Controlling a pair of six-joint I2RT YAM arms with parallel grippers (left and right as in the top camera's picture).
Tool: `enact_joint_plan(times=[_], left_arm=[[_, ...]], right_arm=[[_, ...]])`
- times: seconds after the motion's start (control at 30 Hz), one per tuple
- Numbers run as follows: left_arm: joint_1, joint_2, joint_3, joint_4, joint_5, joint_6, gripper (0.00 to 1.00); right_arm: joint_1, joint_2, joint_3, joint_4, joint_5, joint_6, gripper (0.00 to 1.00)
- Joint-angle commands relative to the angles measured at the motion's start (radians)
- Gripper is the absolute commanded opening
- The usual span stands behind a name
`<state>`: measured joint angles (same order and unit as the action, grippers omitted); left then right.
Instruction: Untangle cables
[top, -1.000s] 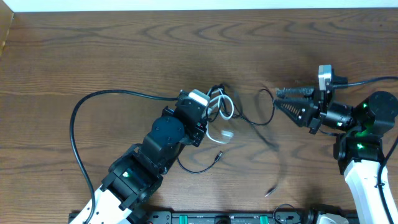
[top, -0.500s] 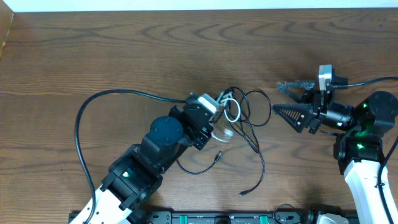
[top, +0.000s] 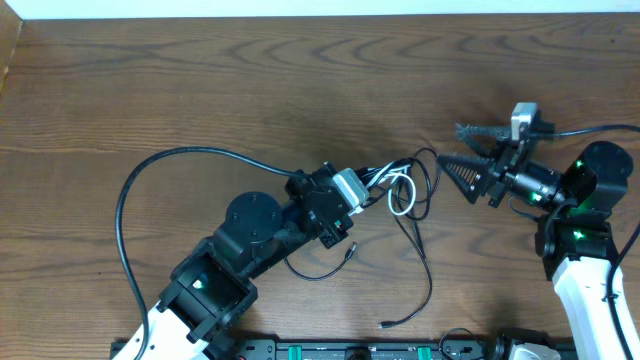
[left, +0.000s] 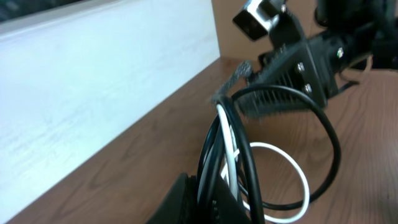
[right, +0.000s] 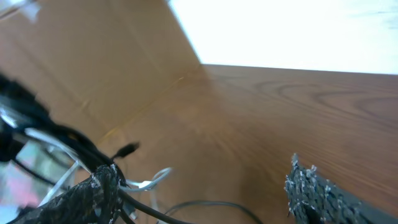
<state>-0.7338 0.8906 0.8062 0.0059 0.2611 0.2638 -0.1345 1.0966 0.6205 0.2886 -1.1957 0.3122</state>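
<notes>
The cables (top: 402, 192), black cords and one white loop (top: 403, 197), hang bunched at the tip of my left gripper (top: 368, 184), which is shut on them. One black cord trails down to a plug (top: 384, 323), and another ends at a plug (top: 350, 251). The left wrist view shows the black and white cables (left: 231, 146) rising from the shut left gripper (left: 211, 208). My right gripper (top: 454, 147) stands open just right of the bundle. In the right wrist view the right gripper (right: 199, 193) has a black cord (right: 205, 206) crossing its gap, its left finger (right: 87, 196) touching the cables.
The left arm's thick black cable (top: 128, 190) arcs over the table on the left. A black rail with green lights (top: 350, 350) runs along the front edge. A white wall (left: 93, 81) borders the far side of the wooden table (top: 250, 80).
My left gripper has carried the bundle to the right, towards the right gripper. The right jaws have spread wider, and the loose black cord has swung down and left.
</notes>
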Motion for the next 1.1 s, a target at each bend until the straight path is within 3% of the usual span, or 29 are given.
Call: enact_joint_plan(times=[0.0, 0.13, 0.5, 0.57, 0.8, 1.0, 1.07], left_arm=[[0.004, -0.010, 0.005, 0.028, 0.072, 0.012, 0.07], [0.004, 0.003, 0.005, 0.054, 0.204, 0.013, 0.07], [0.004, 0.015, 0.005, 0.054, 0.194, 0.013, 0.08], [0.004, 0.018, 0.005, 0.053, 0.195, 0.013, 0.08], [0.004, 0.049, 0.005, 0.053, 0.201, 0.004, 0.08], [0.004, 0.056, 0.005, 0.053, 0.199, 0.005, 0.09], [0.004, 0.056, 0.005, 0.052, 0.198, 0.005, 0.29]], right_arm=[[0.042, -0.003, 0.006, 0.003, -0.136, -0.103, 0.84], [0.104, -0.003, 0.006, 0.008, -0.140, -0.135, 0.85], [0.173, -0.003, 0.006, 0.100, -0.291, -0.134, 0.72], [0.175, -0.003, 0.006, 0.105, -0.308, -0.134, 0.61], [0.196, -0.003, 0.006, 0.105, -0.306, -0.135, 0.04], [0.193, -0.003, 0.006, 0.105, -0.299, -0.134, 0.01], [0.189, -0.003, 0.006, 0.105, -0.299, -0.134, 0.01]])
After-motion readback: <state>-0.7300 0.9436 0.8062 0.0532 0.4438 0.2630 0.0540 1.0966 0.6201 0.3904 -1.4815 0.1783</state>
